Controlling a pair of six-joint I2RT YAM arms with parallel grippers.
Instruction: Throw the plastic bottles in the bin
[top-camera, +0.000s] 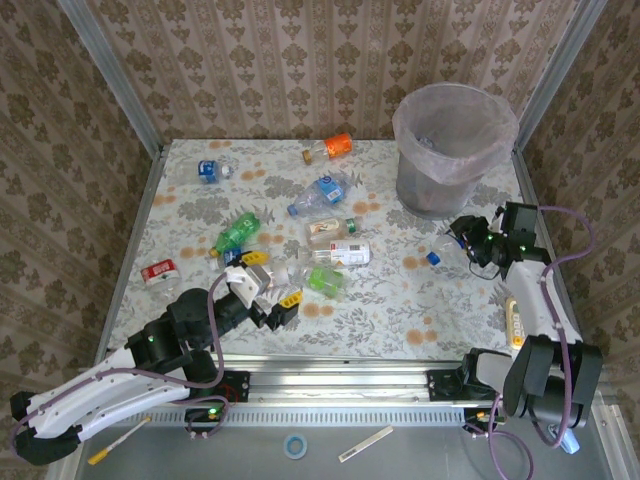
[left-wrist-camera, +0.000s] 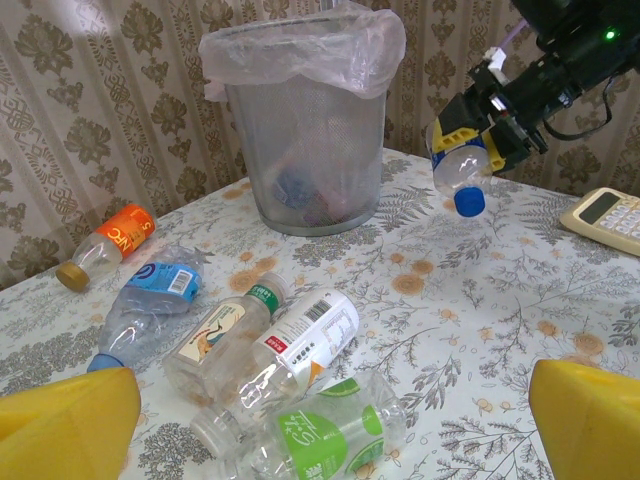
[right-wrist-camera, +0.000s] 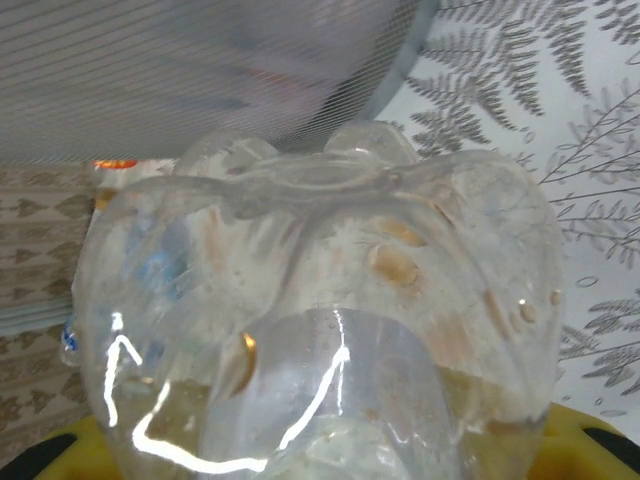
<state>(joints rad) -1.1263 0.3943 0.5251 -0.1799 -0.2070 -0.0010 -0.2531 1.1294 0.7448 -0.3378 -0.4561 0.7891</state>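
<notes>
My right gripper pinches a clear blue-capped bottle by its body near the bin. I judge it light, thin-walled and slick, so a gentle squeeze suits. My left gripper is spread wide.

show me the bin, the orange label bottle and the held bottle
bin (top-camera: 428, 198), top external view, on its grey wall
orange label bottle (top-camera: 339, 146), top external view, on its orange label
held bottle (left-wrist-camera: 462, 170), left wrist view, on its clear body

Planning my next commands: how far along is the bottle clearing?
Some items already show inside the bin. The right gripper holds a clear bottle beside the bin, not yet dropped. At least eight bottles lie on the table; the open left gripper hovers over some.
</notes>
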